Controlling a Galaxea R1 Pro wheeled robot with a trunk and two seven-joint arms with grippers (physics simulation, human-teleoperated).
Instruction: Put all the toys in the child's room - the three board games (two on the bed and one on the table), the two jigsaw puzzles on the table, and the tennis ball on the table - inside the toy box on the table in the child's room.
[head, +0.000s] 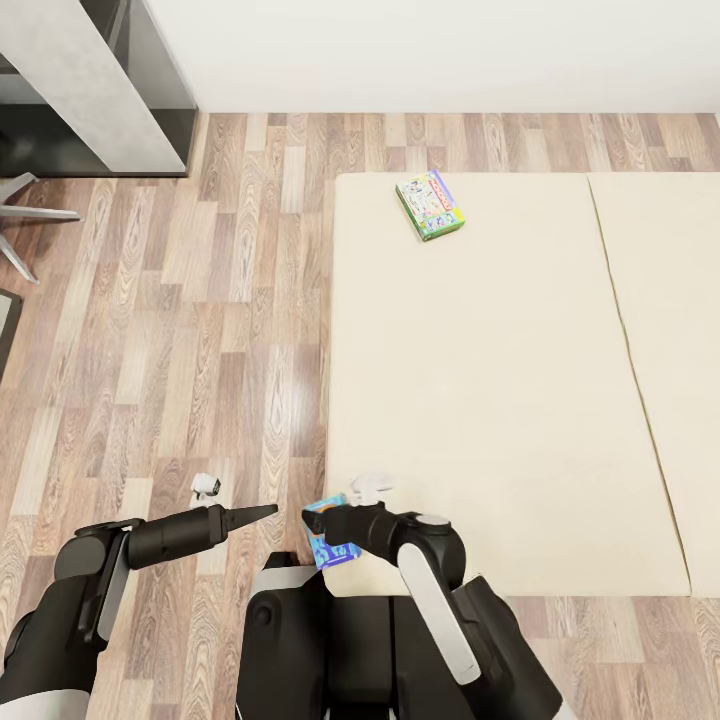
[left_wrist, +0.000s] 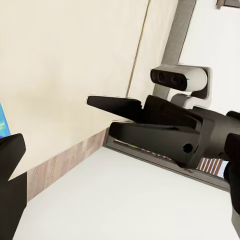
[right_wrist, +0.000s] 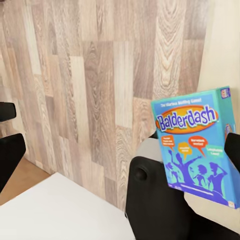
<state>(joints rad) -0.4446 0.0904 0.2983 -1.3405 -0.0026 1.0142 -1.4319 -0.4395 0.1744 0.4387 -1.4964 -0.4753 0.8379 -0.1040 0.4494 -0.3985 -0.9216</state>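
Note:
My right gripper (head: 318, 520) is open and empty by the small blue board game (head: 333, 548), a "Balderdash" box (right_wrist: 192, 145), which lies at the near left corner of the bed (head: 480, 400). The green-edged Monopoly board game (head: 430, 205) lies flat near the bed's far left corner. My left gripper (head: 268, 513) is open and holds nothing. It points at the right gripper from the left, close to it. In the left wrist view the right gripper's dark fingers (left_wrist: 150, 131) face the camera. The toy box, jigsaw puzzles and tennis ball are out of view.
Wood-plank floor (head: 200, 330) runs left of the bed. A pale grey top over a dark unit (head: 90, 80) stands at the far left, with grey chair legs (head: 30, 215) beside it. A white wall closes the far side.

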